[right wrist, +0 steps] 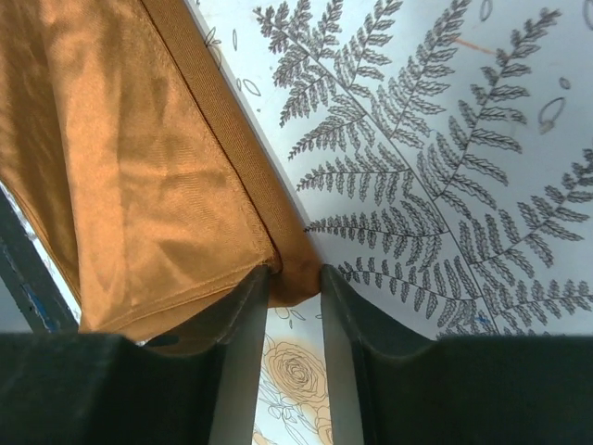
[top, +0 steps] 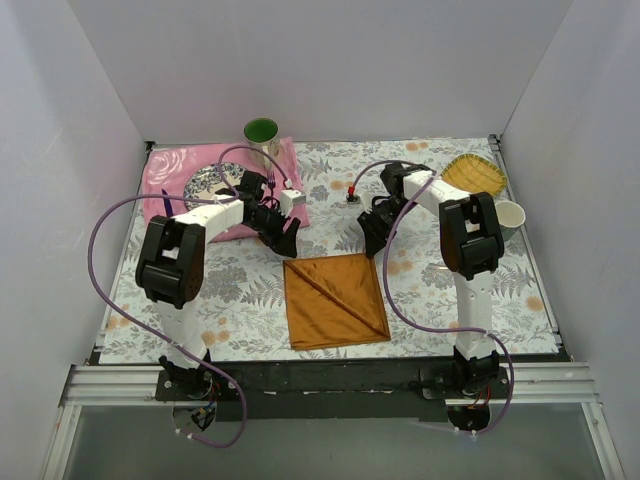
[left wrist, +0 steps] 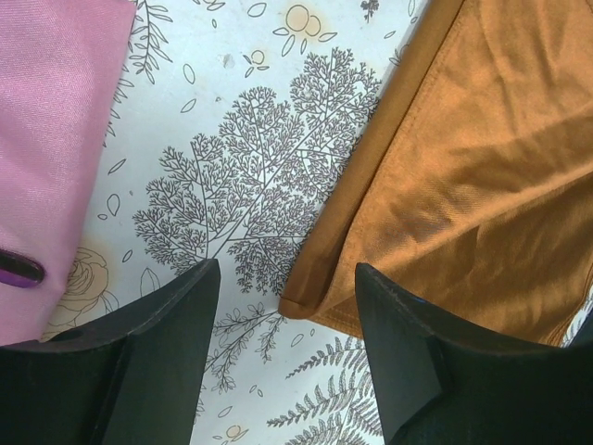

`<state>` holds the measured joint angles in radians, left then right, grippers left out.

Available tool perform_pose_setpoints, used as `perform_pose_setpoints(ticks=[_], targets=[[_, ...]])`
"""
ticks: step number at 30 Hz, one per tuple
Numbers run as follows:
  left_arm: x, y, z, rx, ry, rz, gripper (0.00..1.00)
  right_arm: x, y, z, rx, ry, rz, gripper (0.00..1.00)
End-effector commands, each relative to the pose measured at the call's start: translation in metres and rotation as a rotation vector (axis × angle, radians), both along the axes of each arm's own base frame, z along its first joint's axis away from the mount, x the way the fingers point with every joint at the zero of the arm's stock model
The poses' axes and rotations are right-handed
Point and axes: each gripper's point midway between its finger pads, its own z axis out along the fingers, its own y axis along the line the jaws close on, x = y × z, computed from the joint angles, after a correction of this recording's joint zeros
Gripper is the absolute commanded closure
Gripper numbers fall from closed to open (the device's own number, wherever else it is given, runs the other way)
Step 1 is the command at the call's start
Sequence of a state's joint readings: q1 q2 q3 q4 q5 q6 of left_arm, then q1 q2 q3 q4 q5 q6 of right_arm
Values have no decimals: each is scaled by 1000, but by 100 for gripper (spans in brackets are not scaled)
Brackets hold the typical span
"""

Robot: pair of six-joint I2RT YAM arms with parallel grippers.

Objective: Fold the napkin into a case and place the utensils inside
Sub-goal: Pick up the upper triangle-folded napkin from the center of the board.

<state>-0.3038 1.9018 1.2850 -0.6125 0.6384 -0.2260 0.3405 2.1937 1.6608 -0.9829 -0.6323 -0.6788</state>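
The rust-orange napkin (top: pixel 335 300) lies flat in the middle of the table, with a diagonal fold line across it. My left gripper (top: pixel 287 240) is open at its far left corner, which lies between the two fingertips in the left wrist view (left wrist: pixel 287 269); the cloth (left wrist: pixel 463 167) spreads off to the right. My right gripper (top: pixel 372 240) is at the far right corner. In the right wrist view (right wrist: pixel 295 271) its jaws stand narrow, with the napkin (right wrist: pixel 139 158) corner between the tips. Purple utensils are in view on the pink cloth.
A pink cloth (top: pixel 170 170) with a patterned plate (top: pixel 208 183) lies at the back left, with a green cup (top: pixel 261 130) behind it. A yellow dish (top: pixel 474 175) and a white cup (top: pixel 508 215) stand at the back right. A small red-topped object (top: pixel 352 196) sits mid-back.
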Motion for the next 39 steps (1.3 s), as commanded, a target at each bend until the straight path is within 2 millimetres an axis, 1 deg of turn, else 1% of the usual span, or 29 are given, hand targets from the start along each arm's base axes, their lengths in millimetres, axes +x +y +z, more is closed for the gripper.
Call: perform_pose_setpoints(ticks=[1, 2, 3, 4, 5, 6, 7, 8, 9, 10, 12, 13, 14, 15, 16, 17, 18, 19, 22, 25, 31, 35, 36, 39], targets=[[11, -3, 9, -21, -39, 13, 40, -4, 5, 6, 33, 23, 24, 65], [11, -3, 9, -23, -37, 18, 40, -1, 7, 9, 39, 14, 24, 68], [10, -6, 12, -46, -35, 9, 39, -2, 7, 11, 41, 18, 26, 76], [9, -9, 20, -75, -53, 0, 39, -1, 9, 14, 54, 14, 28, 78], [8, -12, 25, -101, -63, -8, 38, -1, 10, 17, 61, 11, 31, 82], [7, -16, 31, -131, -74, -18, 37, -1, 11, 22, 71, 7, 27, 84], [5, -25, 43, -205, -104, -47, 37, -2, 13, 26, 89, 10, 26, 85], [4, -30, 48, -239, -117, -60, 37, -2, 14, 28, 98, 11, 21, 86], [3, -35, 54, -280, -124, -70, 36, -3, 16, 33, 112, 5, 21, 91], [6, -44, 61, -333, -163, -99, 36, -5, 18, 36, 128, 13, 19, 94], [6, -53, 58, -354, -184, -110, 36, -5, 20, 42, 144, 16, 10, 99], [10, -63, 59, -367, -232, -135, 36, -6, 23, 44, 155, 20, 8, 99], [9, -69, 53, -375, -230, -151, 36, -6, 23, 44, 159, 25, 4, 99], [9, -74, 51, -386, -240, -169, 36, -8, 24, 46, 164, 29, 3, 99], [8, -84, 52, -410, -256, -197, 36, -8, 24, 47, 173, 33, 0, 99], [8, -89, 49, -415, -258, -211, 36, -9, 24, 49, 175, 39, -4, 99], [10, -95, 42, -414, -249, -223, 36, -10, 25, 49, 179, 42, -2, 99], [6, -103, 39, -416, -246, -245, 36, -10, 25, 51, 185, 42, -4, 99], [5, -115, 32, -429, -221, -273, 36, -11, 26, 53, 190, 41, -3, 99], [1, -121, 22, -432, -171, -277, 38, -13, 26, 55, 197, 45, -3, 99], [-9, -126, 8, -429, -119, -284, 40, -15, 28, 62, 225, 49, -7, 99], [-11, -129, 4, -434, -100, -287, 48, -16, 29, 64, 233, 50, -7, 99], [-12, -130, 5, -441, -94, -293, 52, -16, 29, 64, 236, 50, -7, 99], [-17, -134, 7, -463, -85, -319, 54, -16, 30, 65, 242, 51, -11, 99]])
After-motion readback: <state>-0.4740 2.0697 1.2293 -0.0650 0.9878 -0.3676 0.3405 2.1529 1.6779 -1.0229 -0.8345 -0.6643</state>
